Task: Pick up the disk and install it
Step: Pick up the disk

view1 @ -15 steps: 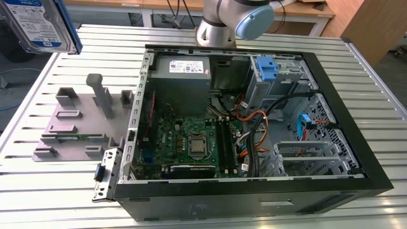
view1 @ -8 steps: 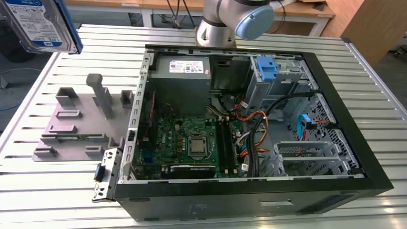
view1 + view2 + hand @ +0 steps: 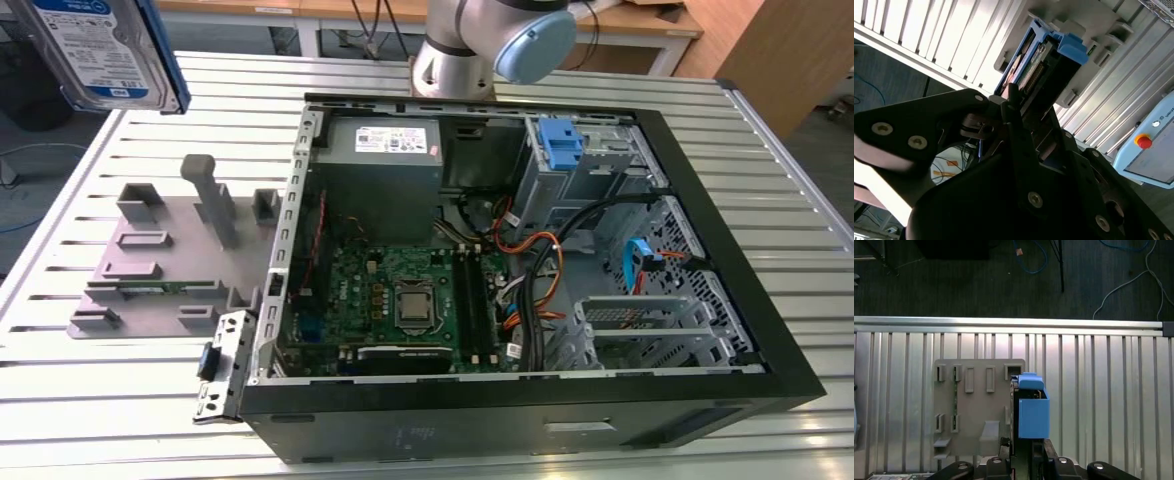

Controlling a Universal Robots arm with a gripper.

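Disk [image 3: 96, 48] is observed at the upper corner on the exterior view's left, held in the air and clear of the slatted metal table [image 3: 120, 400]. Its white-and-blue label is turned toward that camera and a blue carrier edge is visible along its side. In both wrist views the gripper [image 3: 1026, 107] is seen clamped on the disk [image 3: 1046, 62], with black fingers [image 3: 1016, 125] pressed against its flat sides; the blue carrier end [image 3: 1033, 412] projects beyond the fingertips. In the first wrist view the disk is seen against the edge of the grey stand [image 3: 979, 405], with the table slats [image 3: 1104, 390] beyond it.

The grey stand [image 3: 174, 260] is recorded on the table, just beside the open computer case [image 3: 787, 370], on the exterior view's left of it. Inside the case a grey power-supply box [image 3: 380, 140] is noted at the far end, with a green motherboard [image 3: 400, 300] near the middle. A blue-fronted drive bay [image 3: 561, 145] is seen on the exterior view's right of the power supply. The robot arm [image 3: 494, 45] is noted behind the case. Orange and black cables [image 3: 541, 280] are observed lying between the motherboard and the bays.
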